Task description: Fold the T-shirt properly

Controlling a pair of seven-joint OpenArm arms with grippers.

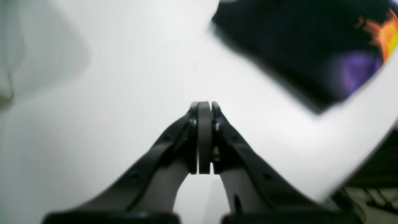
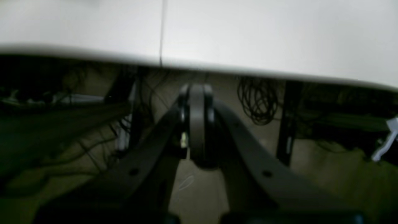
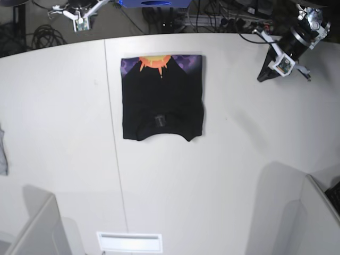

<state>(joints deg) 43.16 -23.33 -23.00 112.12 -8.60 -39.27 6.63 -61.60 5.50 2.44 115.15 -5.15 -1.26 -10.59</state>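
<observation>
The black T-shirt (image 3: 162,98) lies folded into a rectangle on the white table (image 3: 223,159), with the orange sun and purple print along its far edge and the collar toward the near edge. It also shows blurred in the left wrist view (image 1: 295,46). My left gripper (image 3: 263,77) is shut and empty above the table, well to the right of the shirt; its pads meet in the left wrist view (image 1: 203,105). My right gripper (image 2: 197,90) is shut and empty, off the table's far edge; its arm (image 3: 79,13) shows at the top left.
A small grey cloth scrap (image 3: 2,151) lies at the table's left edge. A white slotted plate (image 3: 129,241) sits at the near edge. Partition panels stand at the near left (image 3: 37,228) and near right (image 3: 319,212). Cables (image 2: 258,99) hang beyond the far edge.
</observation>
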